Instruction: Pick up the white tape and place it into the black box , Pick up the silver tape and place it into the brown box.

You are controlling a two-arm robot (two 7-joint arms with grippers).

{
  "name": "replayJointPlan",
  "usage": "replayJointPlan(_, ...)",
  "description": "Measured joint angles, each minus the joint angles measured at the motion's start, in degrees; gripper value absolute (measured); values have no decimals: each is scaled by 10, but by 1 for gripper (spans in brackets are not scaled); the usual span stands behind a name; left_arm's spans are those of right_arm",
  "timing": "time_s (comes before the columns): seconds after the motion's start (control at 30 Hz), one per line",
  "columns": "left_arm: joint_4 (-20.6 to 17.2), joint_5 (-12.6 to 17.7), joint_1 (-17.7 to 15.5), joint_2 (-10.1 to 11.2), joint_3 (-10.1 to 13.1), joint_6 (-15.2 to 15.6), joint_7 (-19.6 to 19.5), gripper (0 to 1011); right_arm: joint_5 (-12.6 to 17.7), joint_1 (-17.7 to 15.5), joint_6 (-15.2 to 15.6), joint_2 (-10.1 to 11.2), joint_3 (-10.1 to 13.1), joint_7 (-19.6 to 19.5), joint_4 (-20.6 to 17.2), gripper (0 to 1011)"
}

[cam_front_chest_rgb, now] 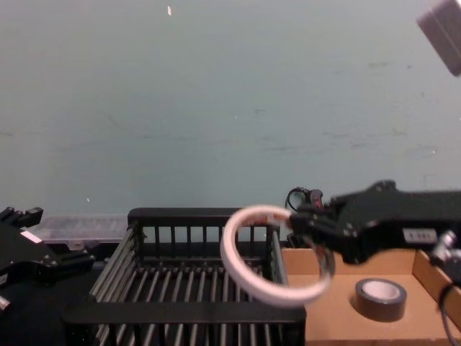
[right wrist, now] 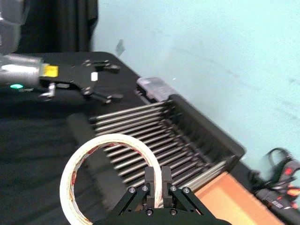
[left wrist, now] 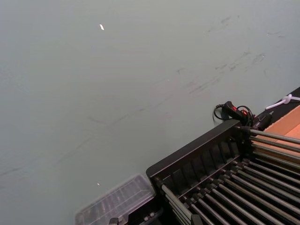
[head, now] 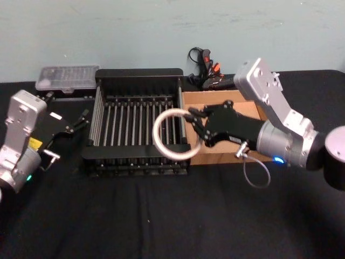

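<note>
My right gripper (head: pixel 193 128) is shut on the white tape (head: pixel 156 139), pinching the ring's rim (right wrist: pixel 112 139). The roll hangs tilted in the air over the right side of the black box (head: pixel 139 73). In the chest view the white tape (cam_front_chest_rgb: pixel 230 252) is above the black box (cam_front_chest_rgb: pixel 194 311), close to its right wall. The silver tape (cam_front_chest_rgb: pixel 380 297) lies flat inside the brown box (cam_front_chest_rgb: pixel 338 317), to the right of the crate. In the head view my right arm covers it. My left gripper (head: pixel 80 121) is parked open at the left of the crate.
A clear plastic case (head: pixel 67 78) lies behind the crate's left corner. A black and red tool with cables (head: pixel 207 70) sits behind the brown box (head: pixel 248 110). A pale wall closes the back. Black cloth stretches free in front.
</note>
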Motion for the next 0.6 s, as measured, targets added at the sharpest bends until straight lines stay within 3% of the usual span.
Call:
replayJointPlan(0.23,0,0,0,0,0,0,0,1001,-22,47,-18,-30,-7,-4,56,95)
replayJointPlan(0.6,0,0,0,0,0,0,0,1001,-73,141,-67,-103,-32,-9,205,95)
